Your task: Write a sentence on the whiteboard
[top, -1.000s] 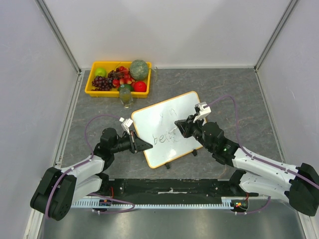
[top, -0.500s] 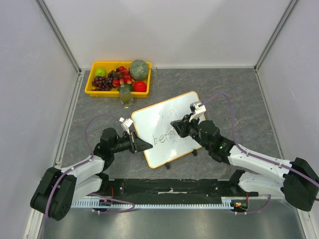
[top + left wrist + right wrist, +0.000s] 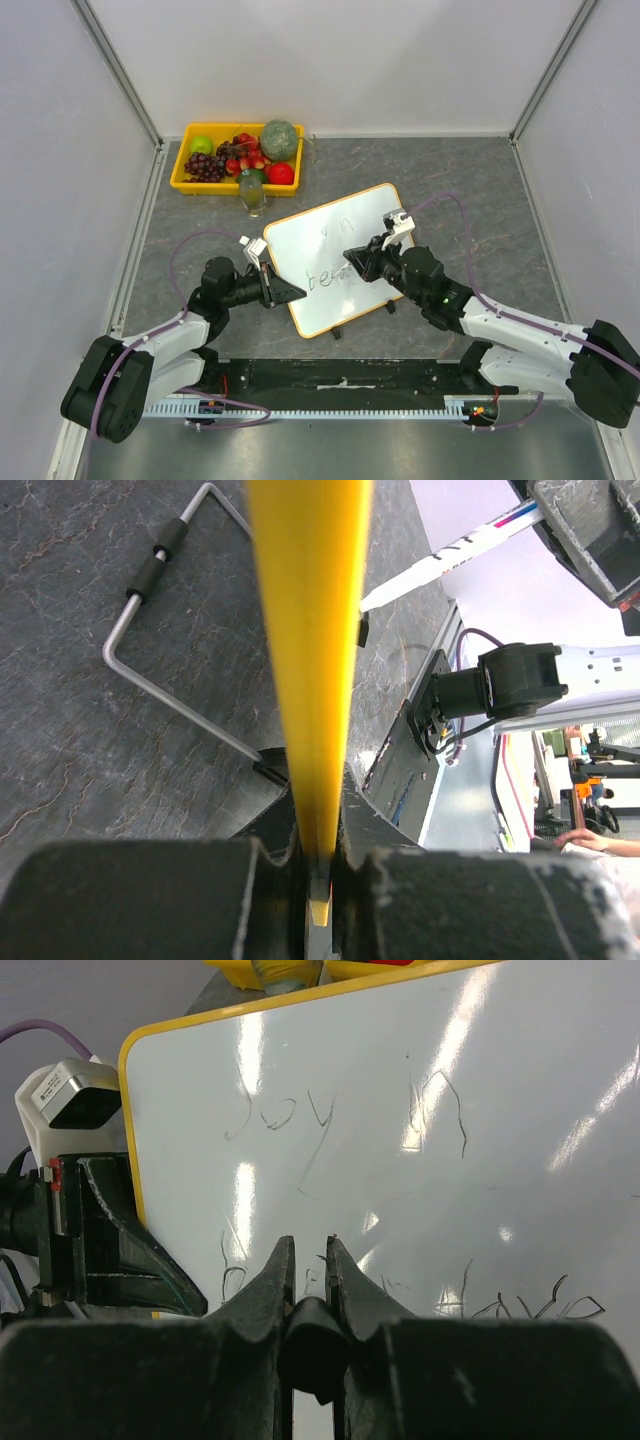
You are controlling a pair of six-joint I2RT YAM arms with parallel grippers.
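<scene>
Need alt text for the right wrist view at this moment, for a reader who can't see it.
The right gripper pinches a white marker in front of the yellow-framed whiteboard. The sentence reads roughly "Joy in" above a second line partly hidden by the fingers; the left gripper clamps the board's left edge.

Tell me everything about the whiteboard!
The whiteboard is a flat, glossy white rectangle with a thin yellow frame and rounded corners, set askew on the grey table. Faint handwriting reads "Joy in" above a second line. The left fingers pinch its edge; the right fingers hold a marker at its face.
</scene>
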